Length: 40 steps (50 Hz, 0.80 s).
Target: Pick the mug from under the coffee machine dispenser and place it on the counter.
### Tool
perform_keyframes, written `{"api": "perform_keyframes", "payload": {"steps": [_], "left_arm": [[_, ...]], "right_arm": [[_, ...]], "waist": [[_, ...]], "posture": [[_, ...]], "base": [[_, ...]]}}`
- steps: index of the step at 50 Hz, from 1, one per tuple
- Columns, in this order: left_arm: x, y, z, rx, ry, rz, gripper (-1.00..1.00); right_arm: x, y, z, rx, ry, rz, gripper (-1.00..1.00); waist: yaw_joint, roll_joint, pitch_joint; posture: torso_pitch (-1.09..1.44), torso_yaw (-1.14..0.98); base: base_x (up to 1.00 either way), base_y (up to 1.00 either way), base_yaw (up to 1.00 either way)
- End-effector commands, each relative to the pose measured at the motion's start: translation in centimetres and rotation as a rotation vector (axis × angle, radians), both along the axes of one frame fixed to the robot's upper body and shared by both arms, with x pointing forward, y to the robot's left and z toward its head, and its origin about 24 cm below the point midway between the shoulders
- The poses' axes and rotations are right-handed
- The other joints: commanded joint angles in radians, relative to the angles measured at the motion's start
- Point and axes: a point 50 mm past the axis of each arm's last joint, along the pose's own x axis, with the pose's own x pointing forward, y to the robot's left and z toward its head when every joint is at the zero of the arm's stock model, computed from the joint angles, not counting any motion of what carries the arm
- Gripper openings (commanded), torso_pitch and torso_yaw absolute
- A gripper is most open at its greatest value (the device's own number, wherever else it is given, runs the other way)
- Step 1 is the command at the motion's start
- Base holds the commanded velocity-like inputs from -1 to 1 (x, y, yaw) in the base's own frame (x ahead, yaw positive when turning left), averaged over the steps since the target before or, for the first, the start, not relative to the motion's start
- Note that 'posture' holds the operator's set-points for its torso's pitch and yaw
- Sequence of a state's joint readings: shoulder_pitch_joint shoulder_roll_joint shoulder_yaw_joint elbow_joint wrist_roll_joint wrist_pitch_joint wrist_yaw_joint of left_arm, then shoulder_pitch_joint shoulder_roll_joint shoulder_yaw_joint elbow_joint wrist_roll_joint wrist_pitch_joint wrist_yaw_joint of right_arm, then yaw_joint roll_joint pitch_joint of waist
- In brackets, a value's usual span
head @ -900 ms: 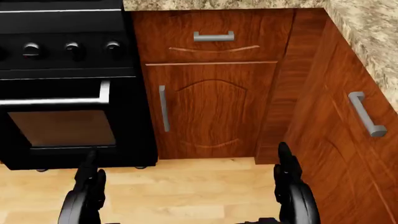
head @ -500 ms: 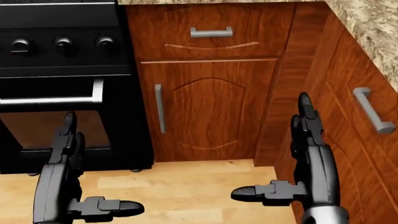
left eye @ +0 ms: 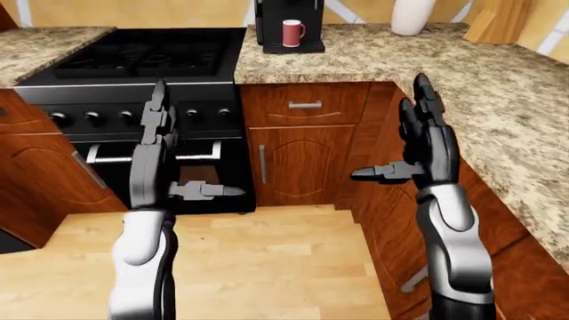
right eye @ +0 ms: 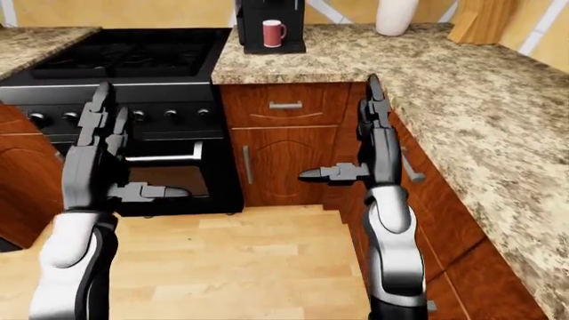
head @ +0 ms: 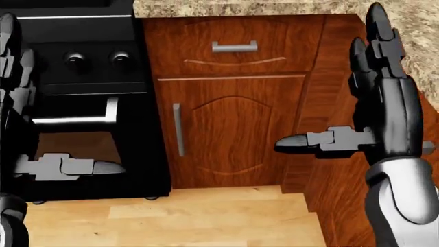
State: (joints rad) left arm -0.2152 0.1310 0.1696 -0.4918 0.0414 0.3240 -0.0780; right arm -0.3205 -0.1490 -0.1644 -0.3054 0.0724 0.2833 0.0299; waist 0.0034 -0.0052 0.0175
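Both hands, left hand [left eye: 155, 150] and right hand [left eye: 422, 143], have risen, fingers spread and empty, readying for the mug [left eye: 293, 33] under the coffee machine on the back counter.

Left hand [left eye: 158, 157] and right hand [left eye: 425, 143] raised, fingers upright and spread.

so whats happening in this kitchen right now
A humanoid robot stands on the wood floor facing a corner of the kitchen, with both arms held up. Its left hand and right hand are open and hold nothing. The red mug sits under the coffee machine on the granite counter, beside the black stove, well away from both hands. Nothing has been picked up yet.
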Motion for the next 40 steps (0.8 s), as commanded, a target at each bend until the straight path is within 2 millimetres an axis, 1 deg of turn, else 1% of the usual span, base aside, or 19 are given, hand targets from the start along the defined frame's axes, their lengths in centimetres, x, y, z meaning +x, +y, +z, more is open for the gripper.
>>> {"api": "perform_keyframes", "payload": {"steps": [1,3,9,13,16,18,20,23,26,32,33,34,35,38,40], "left_arm": [[-0.3,0.1,2.1,0.017,-0.084,0.009,1.00],[-0.4,0.4,3.1,0.021,-0.107,0.017,1.00],[-0.5,1.1,5.0,0.023,-0.155,0.039,1.00],[-0.5,1.4,6.0,0.023,-0.185,0.050,1.00],[-0.4,1.6,6.4,0.012,-0.195,0.060,1.00],[-0.4,2.0,6.9,0.011,-0.207,0.075,1.00],[-0.4,2.3,7.2,0.010,-0.214,0.084,1.00],[-0.5,2.9,7.7,0.008,-0.227,0.102,1.00],[-0.4,3.5,7.7,-0.005,-0.228,0.123,1.00],[-0.7,4.4,8.2,-0.020,-0.246,0.151,1.00],[-0.7,4.4,8.3,-0.021,-0.248,0.154,1.00],[-0.7,4.5,8.3,-0.021,-0.249,0.155,1.00],[-0.7,4.4,8.3,-0.021,-0.250,0.154,1.00],[-0.7,4.4,8.3,-0.021,-0.250,0.154,1.00],[-0.8,4.5,8.4,-0.021,-0.253,0.155,1.00]], "right_arm": [[-0.2,-0.1,2.3,-0.004,-0.091,-0.001,1.00],[-0.1,-0.4,3.5,0.004,-0.117,-0.010,1.00],[0.3,-1.5,6.3,0.017,-0.176,-0.039,1.00],[0.5,-2.3,7.8,0.031,-0.219,-0.074,1.00],[0.8,-2.7,8.5,0.066,-0.231,-0.094,1.00],[0.7,-3.0,9.4,0.078,-0.254,-0.100,1.00],[0.6,-3.3,10.0,0.081,-0.268,-0.108,1.00],[0.6,-3.8,10.3,0.093,-0.276,-0.122,1.00],[0.6,-4.1,10.7,0.095,-0.286,-0.135,1.00],[0.2,-4.9,11.7,0.089,-0.318,-0.156,1.00],[0.2,-5.0,11.8,0.089,-0.323,-0.154,1.00],[0.2,-5.0,11.8,0.084,-0.325,-0.153,1.00],[0.2,-4.9,11.7,0.082,-0.325,-0.151,1.00],[0.2,-4.7,11.5,0.079,-0.323,-0.143,1.00],[0.2,-4.7,11.6,0.079,-0.323,-0.140,1.00]], "waist": [[0.000,0.001,-0.018],[0.000,0.001,-0.016],[0.001,0.001,-0.011],[0.001,0.000,-0.008],[0.002,-0.001,-0.005],[0.002,-0.001,-0.005],[0.002,-0.001,-0.005],[0.002,0.000,-0.001],[0.003,-0.001,0.000],[0.002,0.000,0.000],[0.000,0.004,-0.025],[-0.001,0.007,0.003],[-0.001,0.007,0.021],[-0.002,-0.003,0.037],[-0.002,-0.022,0.037]], "posture": [[0.00,0.00],[0.00,0.00],[0.00,0.00],[0.00,0.00],[0.00,0.00],[0.00,0.00],[0.00,0.00],[0.00,0.00],[0.00,0.00],[0.00,0.00],[0.00,0.00],[0.00,0.00],[0.00,0.00],[0.00,0.00],[0.00,0.00]], "base": [[0.00,0.00,0.00],[0.00,0.00,0.00],[0.00,0.00,0.00],[0.00,0.00,0.00],[0.00,0.00,0.00],[0.00,0.00,0.00],[0.00,0.00,0.00],[0.00,0.00,0.00],[0.00,0.00,0.00],[0.00,0.00,0.00],[0.20,0.00,0.00],[0.25,0.00,0.00],[0.28,0.00,0.00],[0.33,0.00,0.00],[0.36,0.00,0.00]]}}
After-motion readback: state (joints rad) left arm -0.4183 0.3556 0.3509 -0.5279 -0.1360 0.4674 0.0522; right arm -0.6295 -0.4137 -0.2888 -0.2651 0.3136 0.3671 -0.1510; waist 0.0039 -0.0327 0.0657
